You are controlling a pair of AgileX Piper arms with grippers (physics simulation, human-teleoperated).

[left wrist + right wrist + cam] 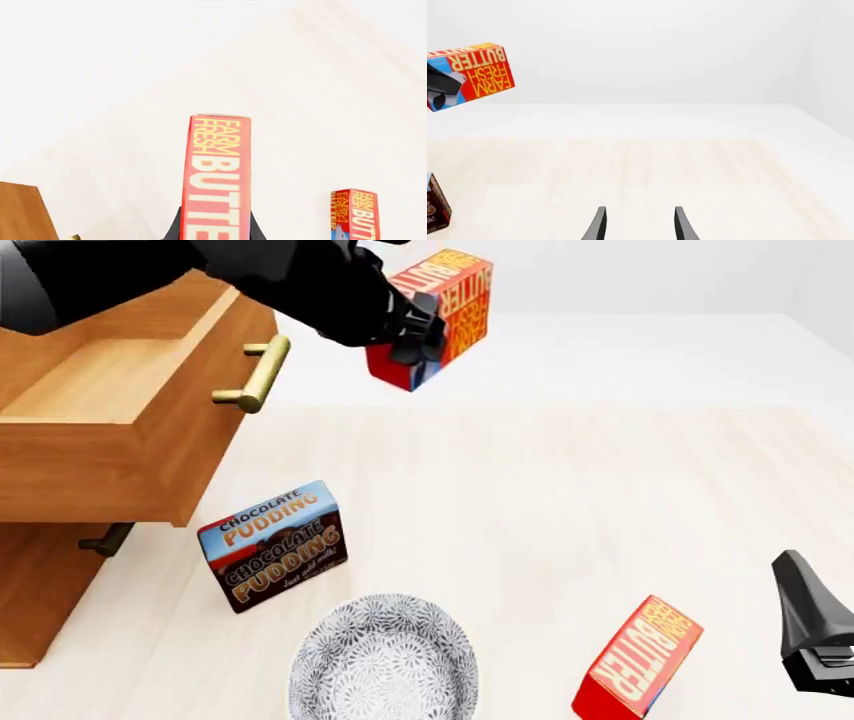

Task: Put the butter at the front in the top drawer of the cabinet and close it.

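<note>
Above the table (561, 500), left claw (416, 335) clamps butter (447, 310); right claw (638, 225) gapes empty.

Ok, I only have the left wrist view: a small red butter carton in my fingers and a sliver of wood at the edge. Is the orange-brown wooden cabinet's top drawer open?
Observer: Yes, the top drawer is pulled out, and the floor I can see is bare wood.
Operator: Where's my carton relative to it?
Observer: In the front view the butter carton, in the left gripper, hangs right of the brass bar handle, not over the opening.
Operator: And the right arm?
Observer: The right gripper is open and empty.
</note>
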